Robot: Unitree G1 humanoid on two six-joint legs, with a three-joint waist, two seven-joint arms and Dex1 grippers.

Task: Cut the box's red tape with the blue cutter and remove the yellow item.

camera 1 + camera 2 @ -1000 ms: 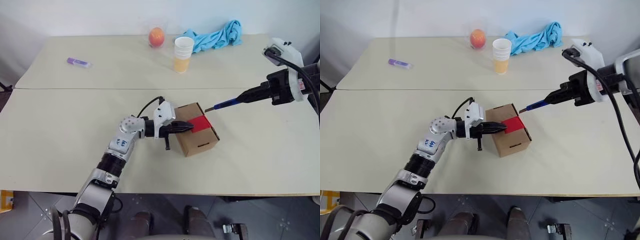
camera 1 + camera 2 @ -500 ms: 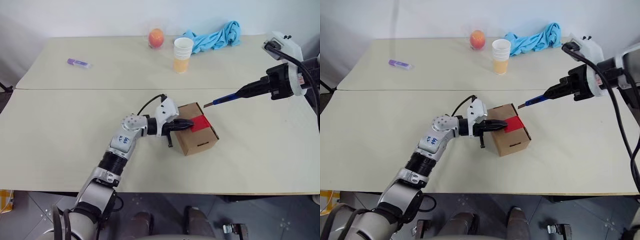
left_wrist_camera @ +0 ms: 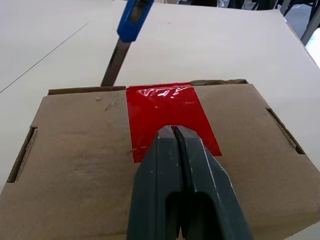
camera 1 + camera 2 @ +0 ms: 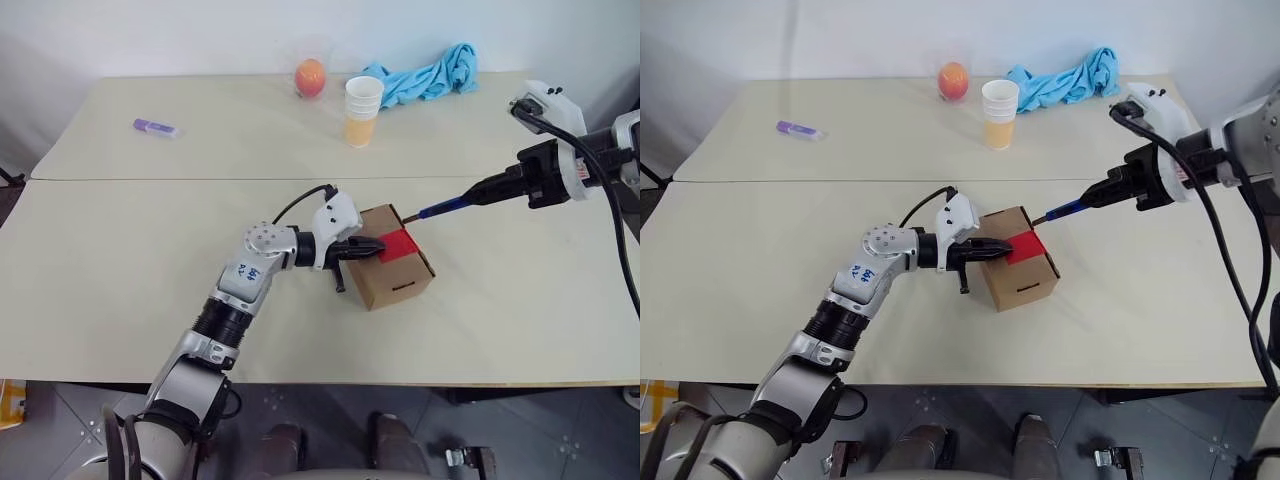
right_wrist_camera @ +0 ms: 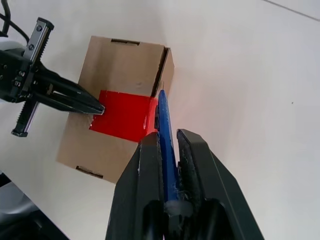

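Box (image 4: 393, 268) brown, glossy red tape (image 3: 170, 114) on top; left fingers (image 3: 176, 137) closed empty, right fingers (image 5: 192, 150) clamping blue cutter (image 4: 448, 207).

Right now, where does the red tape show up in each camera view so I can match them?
Left eye view: red tape on the box top, centre of the table.
Right eye view: the same patch, just right of the shut left gripper.
Left wrist view: upper middle, beyond the fingertips.
Right wrist view: centre-left.
Shared landmark: the blue cutter tip by the box's far edge.
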